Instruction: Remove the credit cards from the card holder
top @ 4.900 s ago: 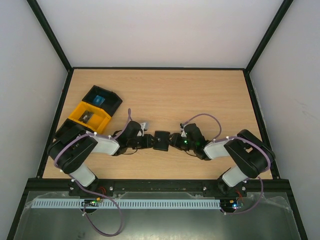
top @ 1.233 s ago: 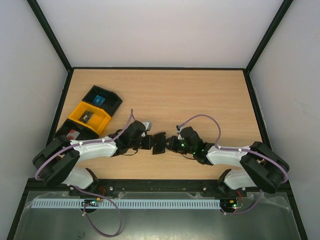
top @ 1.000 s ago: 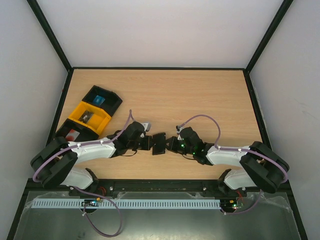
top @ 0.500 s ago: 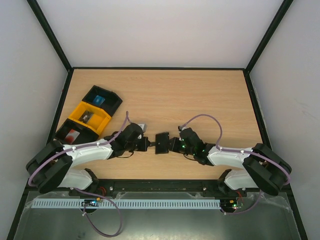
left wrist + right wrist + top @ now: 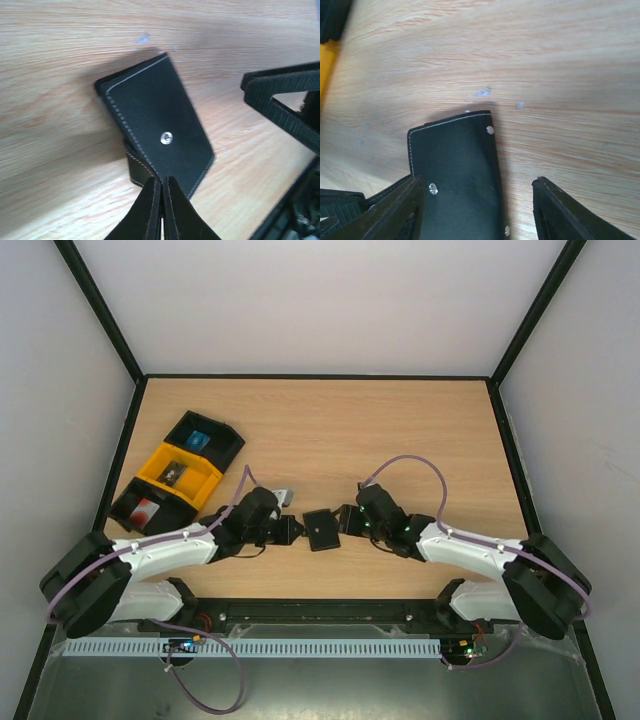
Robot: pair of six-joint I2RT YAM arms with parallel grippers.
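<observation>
Just above the table [image 5: 420, 440], the card holder [image 5: 322, 529] is held up close to the near edge, about midway between the left and right edges. It is folded shut with the black outer face and a stud [image 5: 165, 137] upward, so its contents are hidden. Its long axis runs roughly front to back, across the line joining the two grippers. One long side is straddled by the right gripper [image 5: 345, 521], whose fingers [image 5: 395, 210] are spread wide. The opposite side is met by the left gripper [image 5: 290, 530], whose fingers [image 5: 150, 210] are pressed together just beside the little tab [image 5: 134, 165]. The holder is pinched there. Neither arm is judged clearly nearer.
</observation>
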